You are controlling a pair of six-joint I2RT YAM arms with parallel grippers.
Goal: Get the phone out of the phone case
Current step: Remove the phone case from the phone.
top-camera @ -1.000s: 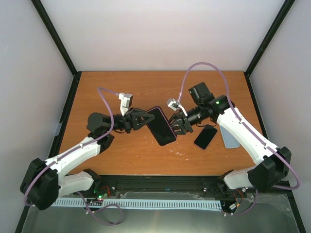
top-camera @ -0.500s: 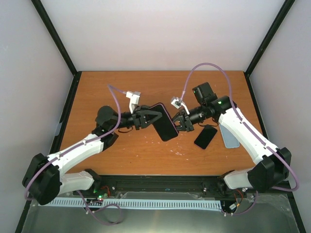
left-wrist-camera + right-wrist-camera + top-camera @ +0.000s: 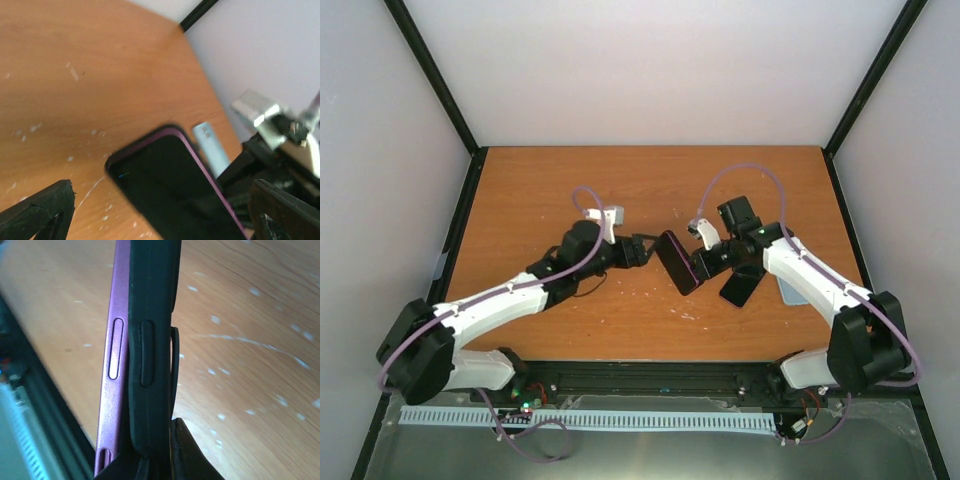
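From the right wrist, phone (image 3: 114,365) rim lies beside phone case (image 3: 150,315), which right gripper (image 3: 701,264) clamps; left gripper (image 3: 645,250) spread

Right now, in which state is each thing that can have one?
phone: on edge, purple side partly out of the phone case.
phone case: gapped from the phone along one side.
left claw: open, facing the phone.
right claw: shut on the phone case.
second phone: flat on the table.
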